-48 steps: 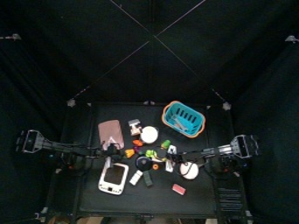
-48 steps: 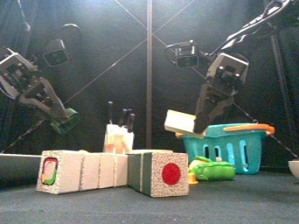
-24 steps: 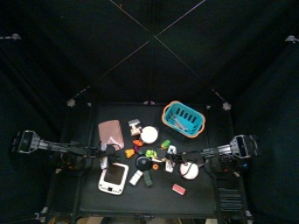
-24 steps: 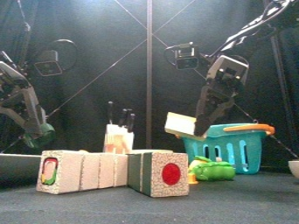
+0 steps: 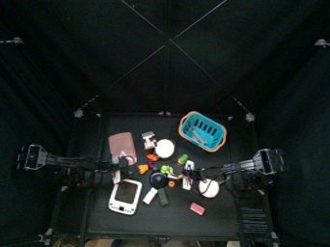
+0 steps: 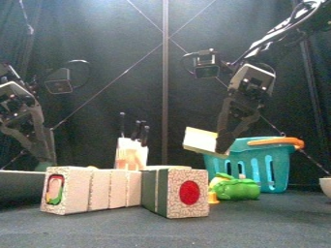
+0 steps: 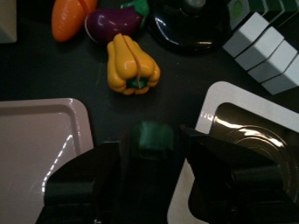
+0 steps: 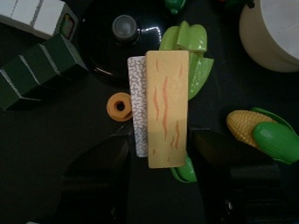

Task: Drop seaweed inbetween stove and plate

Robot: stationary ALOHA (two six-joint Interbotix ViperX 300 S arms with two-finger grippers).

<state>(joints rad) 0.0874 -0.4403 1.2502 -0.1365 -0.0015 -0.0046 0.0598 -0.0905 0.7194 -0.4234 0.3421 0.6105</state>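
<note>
In the left wrist view a small dark green seaweed square (image 7: 152,136) is held above the gap between the white stove (image 7: 218,103) with its grey patches and the flat pink slab (image 7: 35,144). My left gripper (image 7: 152,157) holds the seaweed between its fingers. In the top view the stove (image 5: 125,197) sits front left, below the pink slab (image 5: 122,145). My right gripper (image 8: 163,144) is shut on a yellow egg sushi block (image 8: 158,87) and holds it in the air (image 6: 200,139).
A yellow pepper (image 7: 131,63), a carrot (image 7: 70,17), an aubergine (image 7: 117,21) and a black pot (image 7: 193,22) lie beyond the seaweed. A teal basket (image 5: 200,128) stands at the back right. White round dishes (image 5: 164,148) (image 5: 209,188) sit mid-table. Sushi blocks (image 6: 123,190) stand at the front.
In the front view my left arm has drawn back to the left and lower. The right arm has kept still with the egg sushi.
</note>
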